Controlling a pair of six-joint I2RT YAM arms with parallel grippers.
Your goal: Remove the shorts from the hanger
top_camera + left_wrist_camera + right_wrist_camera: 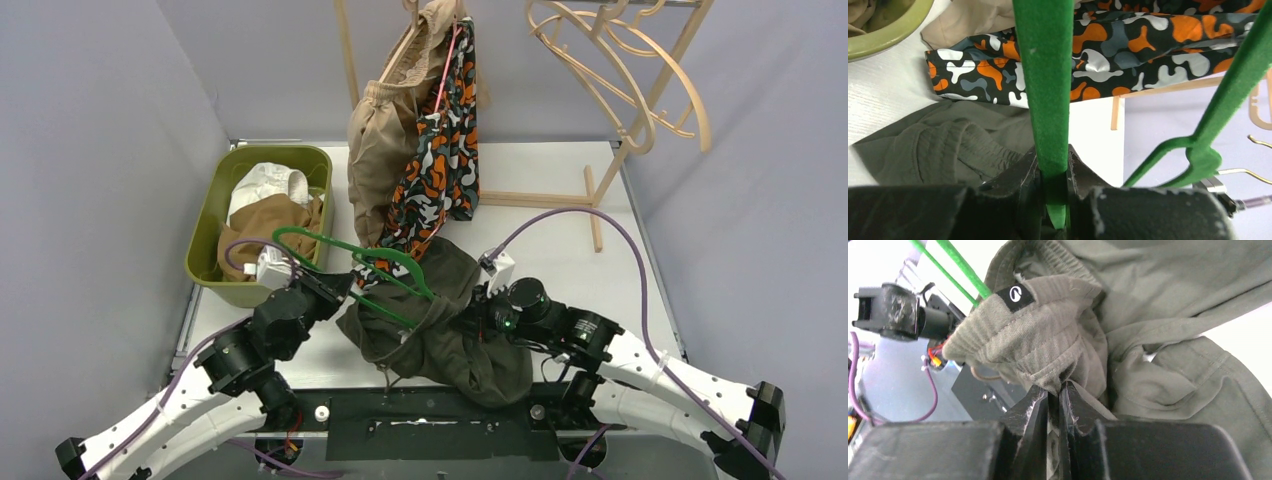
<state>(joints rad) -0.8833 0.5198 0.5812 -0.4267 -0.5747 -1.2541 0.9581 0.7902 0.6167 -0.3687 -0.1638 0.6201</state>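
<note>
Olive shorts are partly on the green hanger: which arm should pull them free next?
Right. The right hand is shut on the waistband of the olive shorts and can likely draw it off the green hanger; the left hand is clamped on that hanger.

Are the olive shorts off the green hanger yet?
Not yet: the green hanger runs into the waistband of the olive shorts, pinched by the right gripper; the left gripper clamps the hanger.
</note>
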